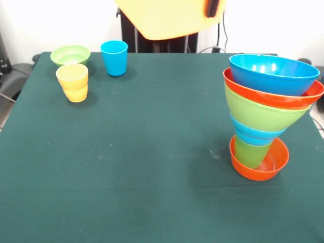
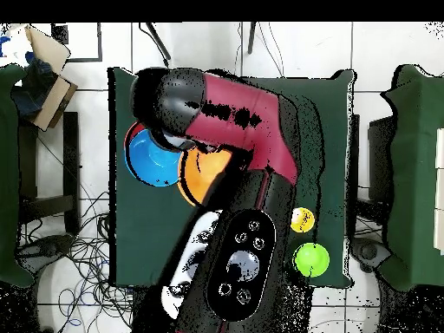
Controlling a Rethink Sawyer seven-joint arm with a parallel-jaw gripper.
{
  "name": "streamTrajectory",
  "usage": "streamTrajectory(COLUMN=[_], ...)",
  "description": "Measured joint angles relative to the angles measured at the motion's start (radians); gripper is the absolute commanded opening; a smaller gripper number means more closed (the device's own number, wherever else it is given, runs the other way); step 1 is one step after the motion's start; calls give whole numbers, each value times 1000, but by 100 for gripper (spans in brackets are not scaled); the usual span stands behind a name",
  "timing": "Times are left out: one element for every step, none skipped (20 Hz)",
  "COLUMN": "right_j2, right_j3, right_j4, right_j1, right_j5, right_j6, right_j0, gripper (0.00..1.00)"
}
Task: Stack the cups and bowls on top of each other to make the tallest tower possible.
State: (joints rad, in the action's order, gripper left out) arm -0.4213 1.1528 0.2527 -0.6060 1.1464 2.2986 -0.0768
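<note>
Arm: the red and black Sawyer arm (image 2: pixel 247 130) shows in the overhead view folded across the table, its bulk covering most of the middle of the cloth; the black pedestal head sits at the bottom of that view.
Gripper: only a dark tip of the gripper (image 1: pixel 212 7) shows at the top edge of the front view, against the right side of a large glossy yellow-orange plastic bowl (image 1: pixel 164 17).
Jaws: closed on the rim of the yellow-orange bowl, which hangs above the middle of the table, clear of the cloth.
Held bowl from above: its orange inside peeks out beside the arm, just next to the tower's top.
Tower: the tower (image 1: pixel 268 116) stands at the right of the front view on the dark green cloth-covered table (image 1: pixel 152 167). A red-orange bowl is lowest, a green cup stands in it, then come a blue bowl, a wide green bowl, a wide red-orange bowl and a large blue bowl on top. The stack leans slightly.
Loose pieces: far left in the front view are a small green plastic bowl (image 1: pixel 70 54), a blue plastic cup (image 1: pixel 114 57) and two nested yellow-orange plastic cups (image 1: pixel 73 82), near each other and well apart from the tower.
</note>
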Motion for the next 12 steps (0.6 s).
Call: streamTrajectory(right_j2=[0, 0, 0, 0, -1, -1, -3, -4, -5, -6, -7, -8], right_j3=[-1, -4, -9, -15, -20, -24, -32, -42, -49, -59, -66, -76], right_j4=[0, 0, 0, 0, 0, 1, 1, 1, 2, 4, 7, 10], right_j1=[2, 8, 15, 23, 29, 35, 46, 56, 64, 75, 82, 92], right_j5=[0, 0, 0, 0, 0, 0, 0, 0, 0, 0, 0, 0], right_j6=[0, 0, 0, 0, 0, 1, 4, 8, 12, 18, 24, 32], right_j0=[-3, -11, -18, -25, -30, -36, -43, -51, -55, -62, -65, -70], gripper=[0, 0, 0, 0, 0, 0, 0, 0, 0, 0, 0, 0])
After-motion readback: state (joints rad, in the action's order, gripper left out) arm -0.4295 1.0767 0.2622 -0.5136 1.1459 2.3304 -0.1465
